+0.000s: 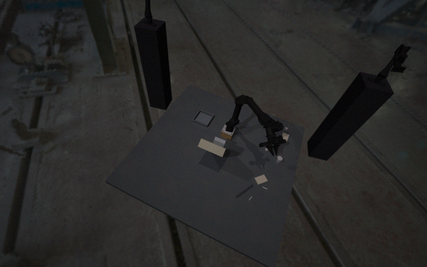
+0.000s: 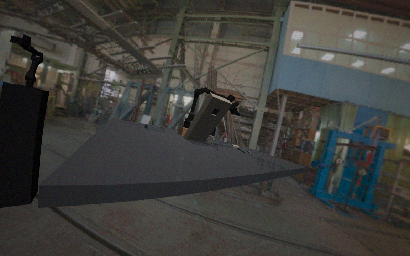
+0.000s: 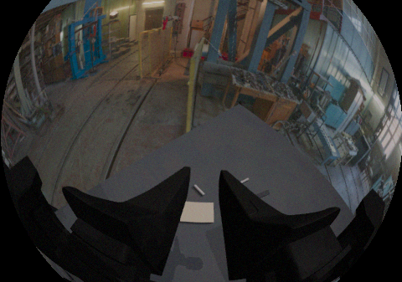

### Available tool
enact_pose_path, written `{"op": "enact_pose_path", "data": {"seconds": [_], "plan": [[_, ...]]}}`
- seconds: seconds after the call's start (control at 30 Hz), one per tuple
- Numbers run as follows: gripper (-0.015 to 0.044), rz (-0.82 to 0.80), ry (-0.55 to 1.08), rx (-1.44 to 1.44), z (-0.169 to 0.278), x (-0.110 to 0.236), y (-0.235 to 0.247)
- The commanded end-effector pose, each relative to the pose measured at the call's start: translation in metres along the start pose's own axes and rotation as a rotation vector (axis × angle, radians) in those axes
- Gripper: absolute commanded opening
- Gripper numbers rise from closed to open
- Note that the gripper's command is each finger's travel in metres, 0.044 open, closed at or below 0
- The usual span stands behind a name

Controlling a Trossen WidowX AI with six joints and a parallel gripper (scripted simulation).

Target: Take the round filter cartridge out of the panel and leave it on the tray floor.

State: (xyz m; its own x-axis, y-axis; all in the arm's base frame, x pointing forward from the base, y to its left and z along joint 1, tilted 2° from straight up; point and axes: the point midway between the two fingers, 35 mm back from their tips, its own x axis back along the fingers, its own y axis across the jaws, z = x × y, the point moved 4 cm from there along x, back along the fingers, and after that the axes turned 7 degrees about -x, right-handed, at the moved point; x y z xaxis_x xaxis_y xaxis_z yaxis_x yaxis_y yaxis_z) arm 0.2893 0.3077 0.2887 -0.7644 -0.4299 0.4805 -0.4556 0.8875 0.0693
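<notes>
Zero extraction so far, going by the layout. Grey table (image 1: pixel 162 185) carrying everything. Beige service panel (image 1: pixel 211 147) leaning up mid-table, seen edge-on from the top view, with a dark square opening (image 2: pixel 214 111) on the face shown by the exterior view. Filter cartridge not made out in any view; presumably seated in that panel, can't confirm. Arm (image 1: pixel 258 114) arched out to the right, well away from the panel. Tray (image 1: pixel 204 118) above and slightly left of the panel in the top view, nothing in it.

Gripper (image 1: pixel 272 146) hovering over the loose parts on the right, pointing down; fingers drawn in to a narrow gap, pinching nothing.

Likely step: fetching something to engage the two slots. To do it well:
- Widen the gap before descending; too narrow as it stands for the flat beige plate (image 3: pixel 197 212).
- Pick the part by slot fit: thin dark bar (image 1: pixel 244 191) or small pale pins (image 3: pixel 199 188) look closer to narrow slots than the white cylinder (image 1: pixel 279 159).
- Square the jaws across the thin axis, drop straight down, avoid nudging neighbours.
- Grab near one end, leaving length free to insert.
</notes>
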Motion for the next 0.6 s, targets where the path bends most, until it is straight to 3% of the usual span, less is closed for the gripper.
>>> {"op": "enact_pose_path", "data": {"seconds": [0.0,0.27,0.57], "plan": [[0.0103,0.063,0.019,0.060,-0.003,0.008,-0.050],[0.0103,0.242,0.084,0.191,0.005,0.052,-0.174],[0.0103,0.426,0.202,0.324,0.048,0.133,-0.273]]}}
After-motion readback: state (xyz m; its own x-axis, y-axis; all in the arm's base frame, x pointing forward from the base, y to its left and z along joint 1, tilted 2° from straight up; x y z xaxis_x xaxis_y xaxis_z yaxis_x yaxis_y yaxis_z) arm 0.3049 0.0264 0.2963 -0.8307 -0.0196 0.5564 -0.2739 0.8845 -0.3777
